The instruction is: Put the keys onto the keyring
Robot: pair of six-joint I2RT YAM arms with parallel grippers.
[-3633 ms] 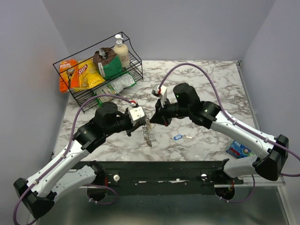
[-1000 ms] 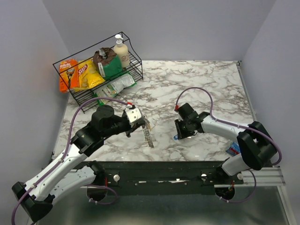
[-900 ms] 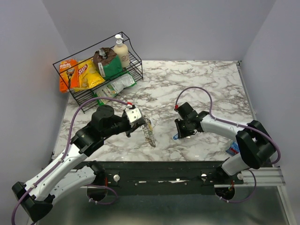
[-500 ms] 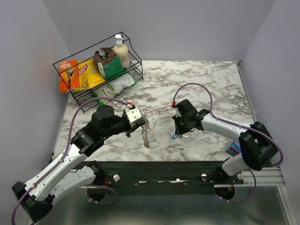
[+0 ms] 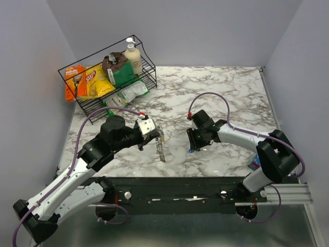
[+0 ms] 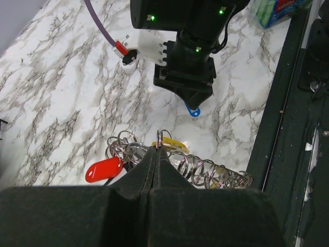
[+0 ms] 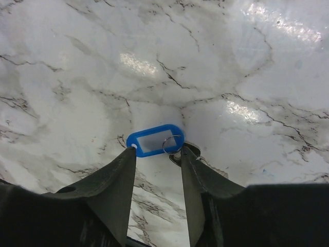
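Left tool (image 6: 157,150): fingers together, clamped on the keyring (image 6: 162,136), which pokes out just past the tips. It hangs clear of the surface (image 5: 216,92). A red tag (image 6: 104,170), a yellow tag (image 6: 172,145) and a coiled chain (image 6: 213,172) dangle off the same bundle.

Right tool (image 7: 158,153), further out: down at the surface, fingers apart and straddling the blue-tagged key (image 7: 151,140). Nothing is clamped. The tag lies flat, with its small split ring next to the right finger. The metal part is mostly hidden, so I can't tell how it lies.

Step in hand, as I read it, is picking up that key.
- Close across the tag's short width, not end to end, to stop it pivoting.
- Grip the plastic and leave the small ring free for threading.
- Lift straight up, because flat plastic on glossy marble will skate.
- Keep the left tool rigid.

Writing:
- Blue packet (image 5: 261,163) at the near right edge: print unreadable.
- Window on the blue tag: looks blank.
- Wire rack (image 5: 149,72) at the far left: the yellow bag (image 5: 96,80) reads "Lay's".
- Orange pack (image 5: 73,82) and the bottle label: too small to read.
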